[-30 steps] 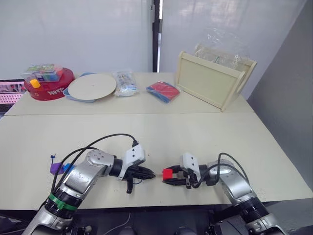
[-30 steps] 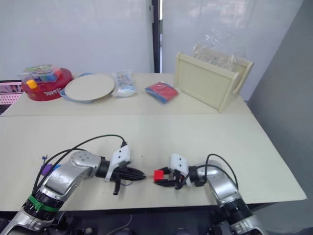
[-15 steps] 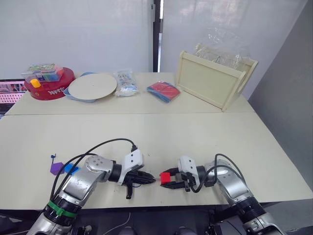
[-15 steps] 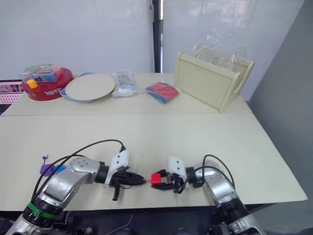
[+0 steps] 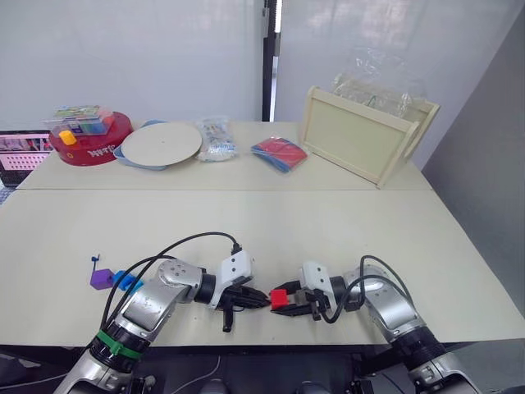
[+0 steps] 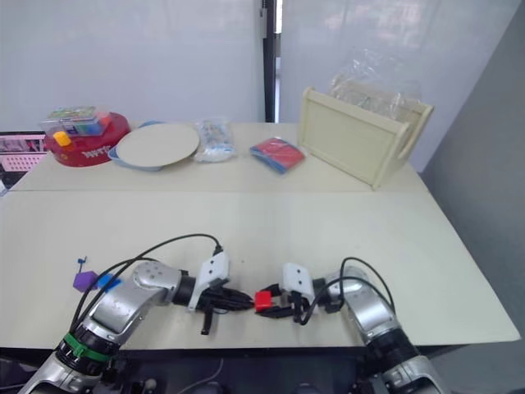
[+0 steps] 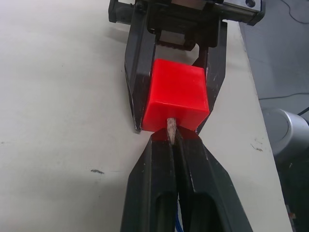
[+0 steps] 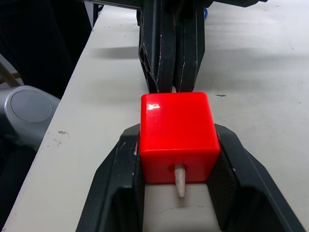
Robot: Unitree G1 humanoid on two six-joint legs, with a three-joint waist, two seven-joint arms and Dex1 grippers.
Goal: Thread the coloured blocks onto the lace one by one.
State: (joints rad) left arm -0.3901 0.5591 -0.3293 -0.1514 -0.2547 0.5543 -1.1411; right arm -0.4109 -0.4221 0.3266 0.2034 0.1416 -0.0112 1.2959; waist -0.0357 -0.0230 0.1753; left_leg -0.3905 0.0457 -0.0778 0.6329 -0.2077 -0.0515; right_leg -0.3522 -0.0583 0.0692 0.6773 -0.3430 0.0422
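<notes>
From the head camera, the two claws meet nose to nose near the front edge of the pale beige table (image 5: pixel 328 222). The right gripper (image 5: pixel 283 300) is clenched on a small glossy red plastic cube (image 5: pixel 280 298), and the left gripper (image 5: pixel 261 300) points straight at that cube, its tip touching it. Well behind the left gripper, out by its elbow, sit a purple block (image 5: pixel 101 280) and a blue block (image 5: pixel 123 281), touching each other, with a thin dark-blue lace (image 5: pixel 95 261) end sticking up beside the purple one.

Over to the left wrist camera: the left gripper's black fingers (image 7: pixel 152 188) are pressed tight together, pinching the lace's pale stiff tip (image 7: pixel 171 130), and that tip goes right into the near face of the red cube. The right gripper's two black fingers flank the cube on both sides, just beyond.

Now the right wrist camera: the red cube sits squeezed between the right gripper's fingers (image 8: pixel 116 193), and the pale tip pokes out of the hole in the face nearest this claw. Directly beyond the cube, the left gripper's closed fingers touch its far side.
</notes>
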